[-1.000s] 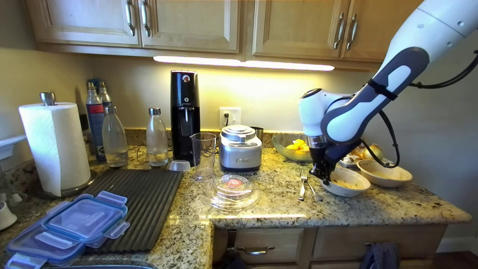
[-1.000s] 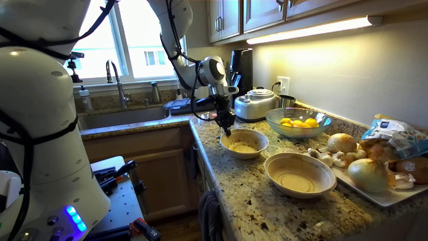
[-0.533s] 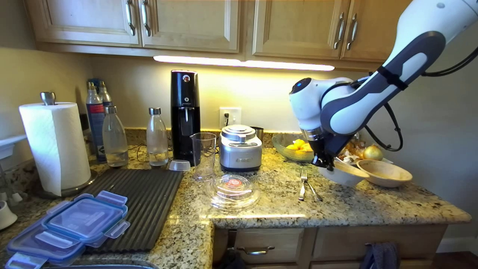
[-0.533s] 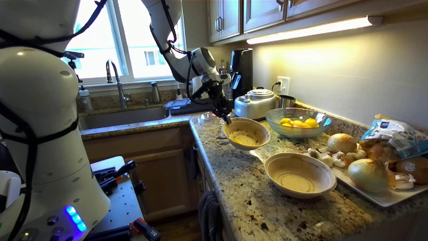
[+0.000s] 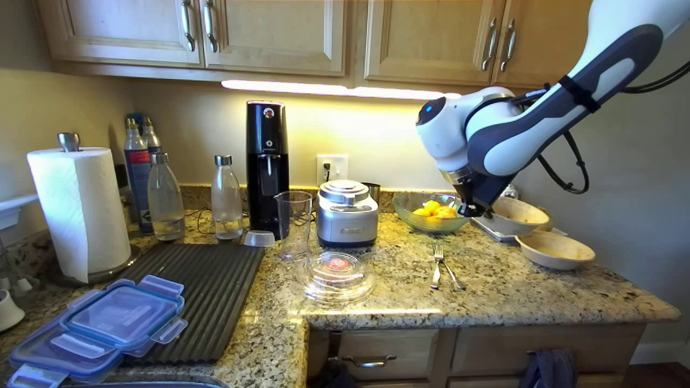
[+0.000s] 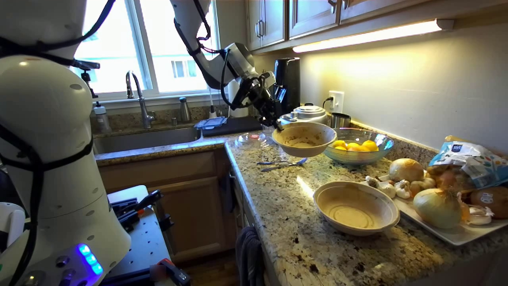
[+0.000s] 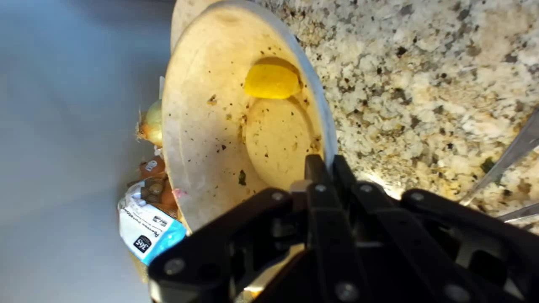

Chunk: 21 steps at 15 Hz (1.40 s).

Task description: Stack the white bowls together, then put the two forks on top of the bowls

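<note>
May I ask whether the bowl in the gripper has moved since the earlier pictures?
Yes: in an exterior view, the held white bowl has risen and shifted rightward, farther from the forks on the counter.

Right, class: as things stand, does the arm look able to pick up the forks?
Probably not yet: its gripper holds a white bowl by the rim, and that likely has to be set down first. The forks lie in plain view on the counter.

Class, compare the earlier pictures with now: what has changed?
The held white bowl has risen off the counter, shifting right in both exterior views; the jaws stayed shut on its rim. The other white bowl, both forks and the fruit bowl stayed put.
</note>
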{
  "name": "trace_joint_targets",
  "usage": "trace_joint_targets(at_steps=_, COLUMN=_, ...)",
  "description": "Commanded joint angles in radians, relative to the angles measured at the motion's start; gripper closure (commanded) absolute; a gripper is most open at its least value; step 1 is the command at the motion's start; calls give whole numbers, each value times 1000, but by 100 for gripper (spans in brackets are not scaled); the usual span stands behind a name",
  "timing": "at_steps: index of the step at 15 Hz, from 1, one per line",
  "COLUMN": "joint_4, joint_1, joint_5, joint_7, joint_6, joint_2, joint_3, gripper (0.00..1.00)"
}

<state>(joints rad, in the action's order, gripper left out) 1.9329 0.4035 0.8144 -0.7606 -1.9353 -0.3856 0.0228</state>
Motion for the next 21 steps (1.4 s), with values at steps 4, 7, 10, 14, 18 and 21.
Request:
trace_joint_targets(at_steps=4, joint_4=43, joint_1=-117, joint_5=21, joint_7=-123, joint_6=-6, joint_2=50, joint_3=-14, gripper=93)
trace_joint_targets(at_steps=7, joint_4=40, joint_1=-167, joint_5=24, joint_7=-149, joint_6=-18, joint_2=38, joint_3=-4, gripper=93)
trace_joint_targets(at_steps=10, joint_4=40, joint_1=-209, joint_5=33, joint_7=-183, joint_6=-31, joint_2=16, joint_3=8, gripper=93)
trace_joint_targets(at_steps=14, joint_4=33, joint_1=-246, joint_5=40, joint_7=-242, joint_6=-73, joint_2=-29, joint_3=28, gripper=92)
trace_joint_targets(at_steps=18, joint_4=11, joint_1=-272, joint_5=61, joint_7=-285, joint_6=-110, joint_2=-92, joint_3=59, gripper=94)
trace_joint_targets(at_steps=21, joint_4=-4, joint_1=-287, joint_5=77, joint_7=-289, joint_6=-129, joint_2=-128, joint_3=80, gripper=93)
